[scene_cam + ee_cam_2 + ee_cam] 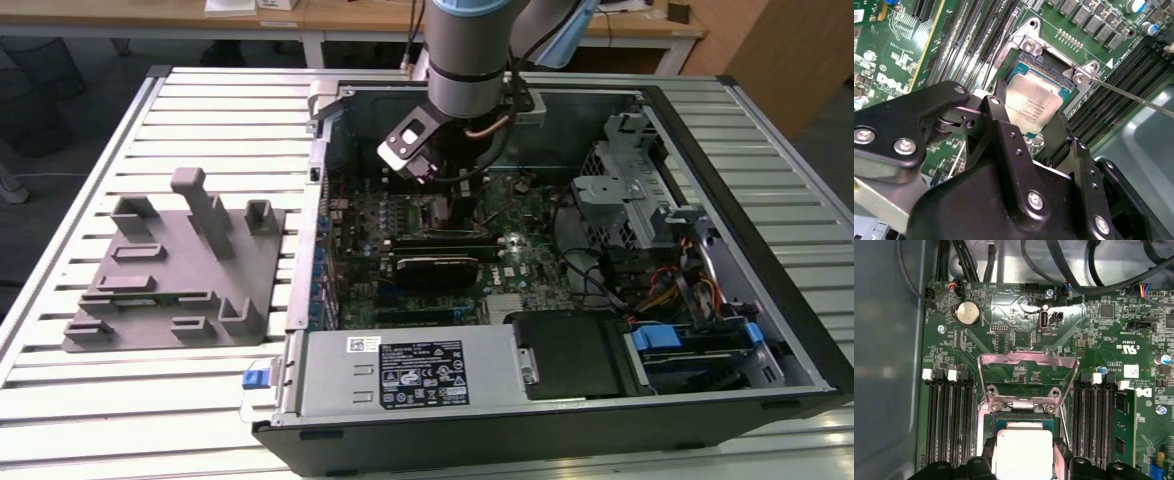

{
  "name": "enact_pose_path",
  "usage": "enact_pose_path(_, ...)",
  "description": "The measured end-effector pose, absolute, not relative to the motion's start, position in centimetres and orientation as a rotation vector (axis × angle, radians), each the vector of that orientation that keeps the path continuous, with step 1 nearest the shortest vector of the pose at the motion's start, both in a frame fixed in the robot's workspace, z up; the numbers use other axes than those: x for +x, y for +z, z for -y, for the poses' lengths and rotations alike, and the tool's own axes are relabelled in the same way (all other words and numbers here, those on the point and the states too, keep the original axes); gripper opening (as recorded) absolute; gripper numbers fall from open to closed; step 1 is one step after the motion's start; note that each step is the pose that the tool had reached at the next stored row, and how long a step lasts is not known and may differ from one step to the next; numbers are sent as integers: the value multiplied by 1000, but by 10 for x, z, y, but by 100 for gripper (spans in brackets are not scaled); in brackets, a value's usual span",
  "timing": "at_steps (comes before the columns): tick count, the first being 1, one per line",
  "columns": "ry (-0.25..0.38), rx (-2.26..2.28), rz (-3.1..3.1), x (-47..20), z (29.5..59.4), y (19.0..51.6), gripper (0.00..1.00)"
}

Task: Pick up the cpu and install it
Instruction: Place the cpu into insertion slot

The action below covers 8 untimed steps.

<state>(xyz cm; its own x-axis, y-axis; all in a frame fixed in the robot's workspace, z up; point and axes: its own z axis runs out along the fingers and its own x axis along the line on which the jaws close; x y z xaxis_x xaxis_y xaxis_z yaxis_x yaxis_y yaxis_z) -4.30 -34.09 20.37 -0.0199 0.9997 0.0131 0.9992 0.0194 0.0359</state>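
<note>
Pinching the cpu [1033, 105] by two opposite edges, the claw [1029, 117] is seen inside the open computer case [534, 440] laid on the slatted worktop [134, 400]; the cpu is held over the open socket [1026, 64], metal top upward; the load plate [1026, 358] is raised; a grey tray [160, 280] is set toward the worktop's edge at the exterior view's left.

The exterior view looks steeply down from well back onto the open computer case [561, 250] on the counter [80, 400], with the arm [467, 60] entering at twelve o'clock. Both wrist views look closely down at the socket [1004, 405] [1029, 47] and chip [1024, 452] [1031, 107], which they share.
</note>
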Motion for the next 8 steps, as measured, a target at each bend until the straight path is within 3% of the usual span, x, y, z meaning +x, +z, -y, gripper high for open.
enact_pose_path(8, 54, 2194, -2225, -43, 341, 197, 54)
